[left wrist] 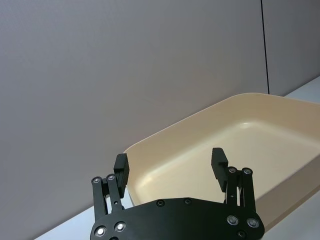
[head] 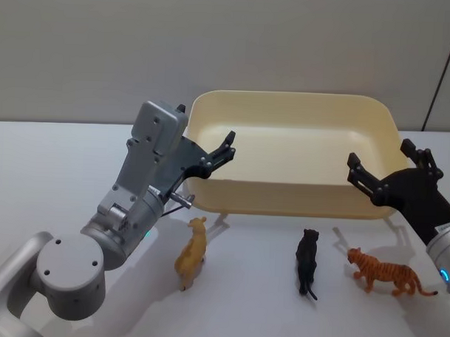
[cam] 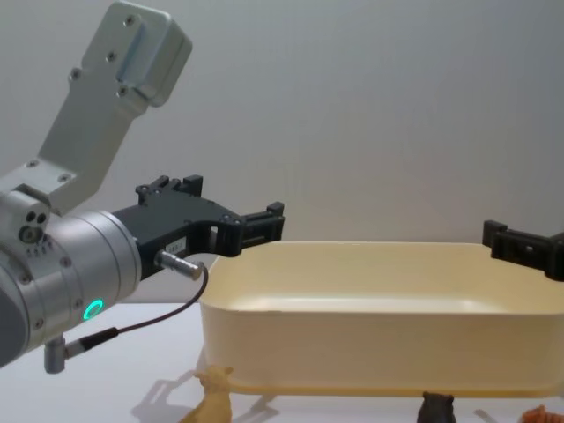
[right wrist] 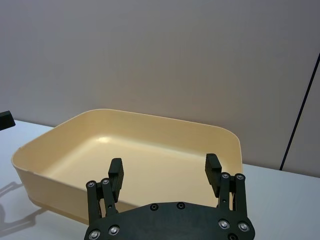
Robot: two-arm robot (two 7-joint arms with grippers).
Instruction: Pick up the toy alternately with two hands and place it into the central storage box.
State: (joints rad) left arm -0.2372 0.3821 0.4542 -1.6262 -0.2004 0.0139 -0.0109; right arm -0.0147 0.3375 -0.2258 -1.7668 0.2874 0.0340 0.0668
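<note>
Left gripper (head: 227, 146) is hovering with its jaws wide apart and holding nothing; the fingers are pointing over the near left corner of the box (head: 287, 97), above the rim. Right gripper (head: 379, 152) is doing the same over the near right corner, also wide and empty.

Between and beyond both grippers the box is lying with nothing inside. The toys are waiting on the table (head: 63, 155), all of them in front of the near wall of the box and apart from each other. A yellow animal (head: 193, 252) is standing just below the left gripper, a black cat (head: 307, 264) is standing near the middle, and a tiger (head: 380, 271) is standing near the right gripper.

I am judging that the task is only beginning, because the first pick is not yet made. The next move is probably calling for one gripper to come back from the box, tilt down over its nearest toy, bring the fingers around the body and close, then carry it over the rim. After that the other gripper is taking its turn.

Counting: two grippers, one box, three toys, none of them in the box.
</note>
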